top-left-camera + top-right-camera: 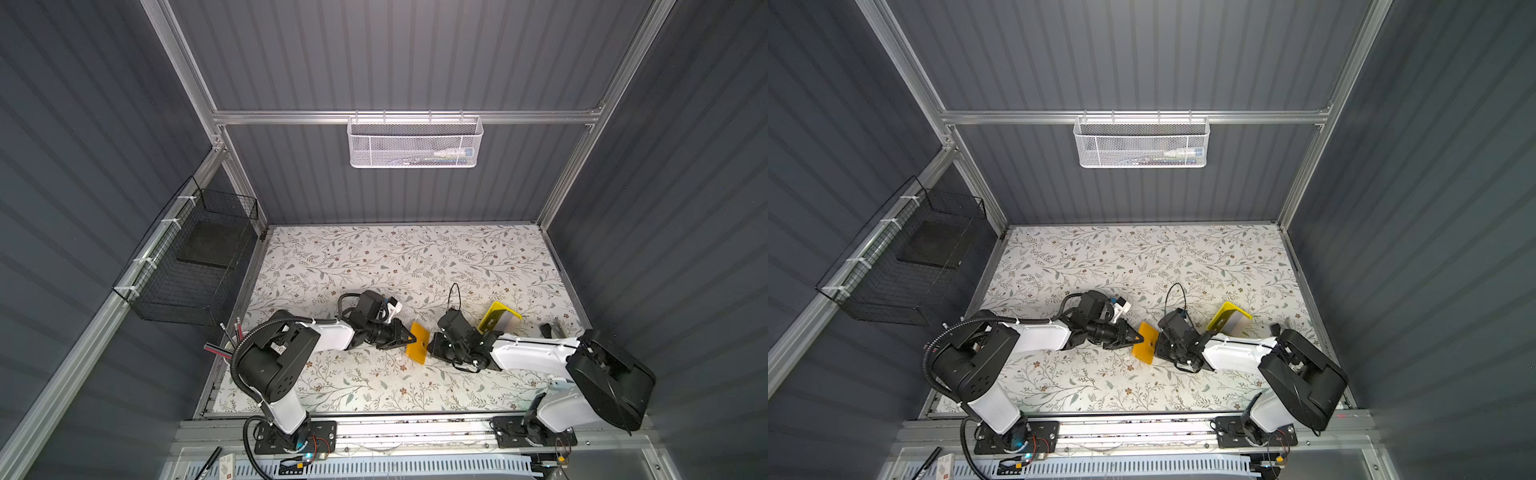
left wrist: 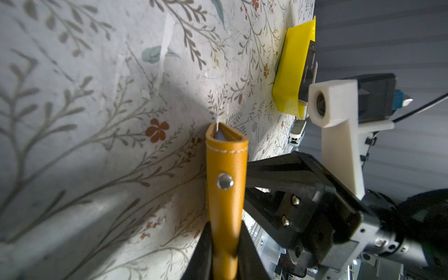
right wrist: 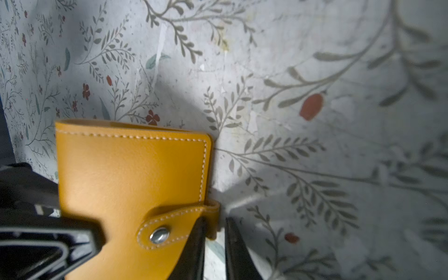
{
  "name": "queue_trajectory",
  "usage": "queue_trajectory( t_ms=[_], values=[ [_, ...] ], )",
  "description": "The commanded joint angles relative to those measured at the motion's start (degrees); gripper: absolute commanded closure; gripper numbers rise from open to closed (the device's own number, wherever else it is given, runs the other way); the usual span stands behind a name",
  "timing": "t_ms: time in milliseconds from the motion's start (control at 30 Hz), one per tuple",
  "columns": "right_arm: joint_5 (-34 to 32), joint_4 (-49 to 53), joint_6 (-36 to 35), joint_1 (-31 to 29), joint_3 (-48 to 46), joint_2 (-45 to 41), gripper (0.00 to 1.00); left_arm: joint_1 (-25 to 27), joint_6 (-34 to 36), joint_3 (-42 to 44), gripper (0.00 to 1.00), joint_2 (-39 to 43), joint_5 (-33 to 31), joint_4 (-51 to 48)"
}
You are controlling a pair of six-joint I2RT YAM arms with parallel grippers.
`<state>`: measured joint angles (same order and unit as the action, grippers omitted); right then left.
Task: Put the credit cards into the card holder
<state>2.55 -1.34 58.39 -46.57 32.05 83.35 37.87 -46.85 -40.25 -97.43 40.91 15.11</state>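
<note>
The mustard card holder (image 1: pixel 419 343) (image 1: pixel 1145 343) stands on edge on the floral table, closed, its strap snapped. My left gripper (image 1: pixel 409 339) (image 2: pixel 224 232) is shut on its spine, just below the rivet. In the right wrist view the card holder (image 3: pixel 131 174) shows its cover and strap. The strap's loop end sits between the slightly parted jaws of my right gripper (image 3: pixel 215 230) (image 1: pixel 434 347), with table showing beside it. The credit cards (image 1: pixel 508 322) (image 2: pixel 309 72), one black and one pale, lie in a bright yellow tray (image 1: pixel 496 309) (image 2: pixel 288 68) behind my right arm.
A white mesh basket (image 1: pixel 413 143) hangs on the back rail. A black wire basket (image 1: pixel 195 257) is fixed to the left wall. Pencils (image 1: pixel 228 334) stand at the table's left edge. A small dark object (image 1: pixel 550 330) lies at the right edge.
</note>
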Motion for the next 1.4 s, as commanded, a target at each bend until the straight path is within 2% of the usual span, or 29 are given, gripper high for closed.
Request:
queue_trajectory(
  t_ms=[0,200,533,833,1367],
  values=[
    [-1.75,5.22,-1.43,-0.19,0.19,-2.28,0.77,0.71,2.02,-1.70,0.85,0.76,-1.18,-2.22],
    [-3.82,10.97,-3.29,-1.00,3.02,-7.25,0.73,1.98,4.20,-2.18,0.92,3.64,-6.91,-6.03],
    [-5.06,17.60,-7.06,-1.95,11.27,-6.80,0.69,5.49,4.92,-3.17,0.93,9.32,-17.65,-8.87],
    [-3.63,19.47,-8.83,-1.95,16.06,-1.65,0.65,7.13,4.70,-3.85,0.93,10.06,-19.89,-9.02],
    [-1.63,17.81,-9.69,-1.95,16.44,2.15,0.62,7.66,4.58,-4.44,0.94,9.36,-19.12,-8.41]
  ],
)
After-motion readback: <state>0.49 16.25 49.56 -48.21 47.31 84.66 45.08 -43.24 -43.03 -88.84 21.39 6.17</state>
